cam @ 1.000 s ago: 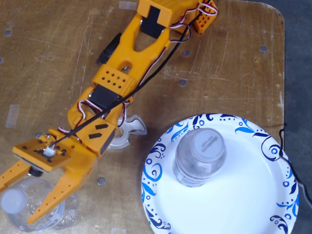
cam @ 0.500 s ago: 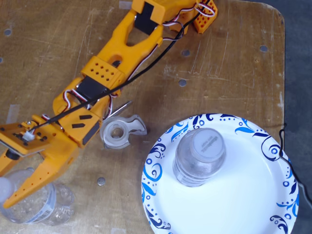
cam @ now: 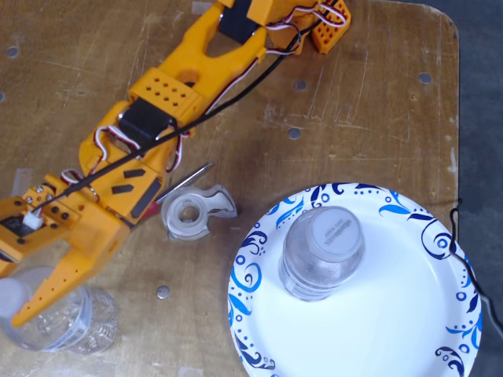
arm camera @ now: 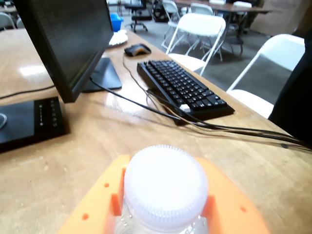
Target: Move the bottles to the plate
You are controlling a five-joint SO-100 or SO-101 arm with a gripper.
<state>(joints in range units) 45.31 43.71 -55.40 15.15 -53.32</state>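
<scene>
Pincer (cam: 12,294) now lower-left, fingers astride bottle (cam: 59,322), cap between them

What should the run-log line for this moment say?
phase: grasp | gripper: closed on second bottle | first bottle: upright on plate | tape dispenser: untouched

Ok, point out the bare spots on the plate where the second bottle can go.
In the fixed view, the plate is bare right of and below the standing bottle, out to the blue rim. Its upper left is taken by that bottle. Off the plate, the tape dispenser crowds the left side, near the gripper straddling the other bottle.
</scene>
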